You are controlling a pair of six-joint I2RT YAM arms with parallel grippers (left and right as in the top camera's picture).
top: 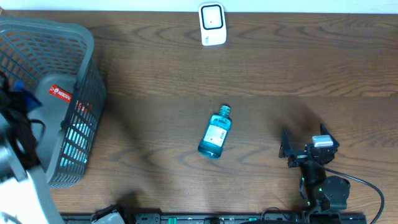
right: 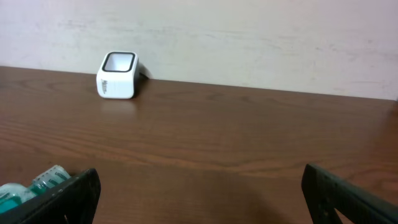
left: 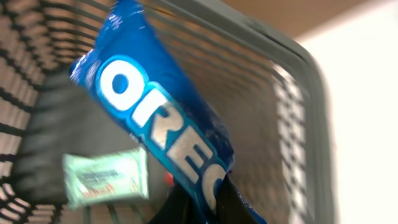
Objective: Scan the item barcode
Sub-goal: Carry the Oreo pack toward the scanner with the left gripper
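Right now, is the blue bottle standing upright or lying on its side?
Lying on its side. The overhead view shows the blue bottle full length on the table, its cap pointing toward the white scanner.

Left pincer [left: 202, 210] at overhead frame's left edge clamped on Oreo pack [left: 163, 127], right pincer [top: 303, 142] lower right, jaws spread wide.
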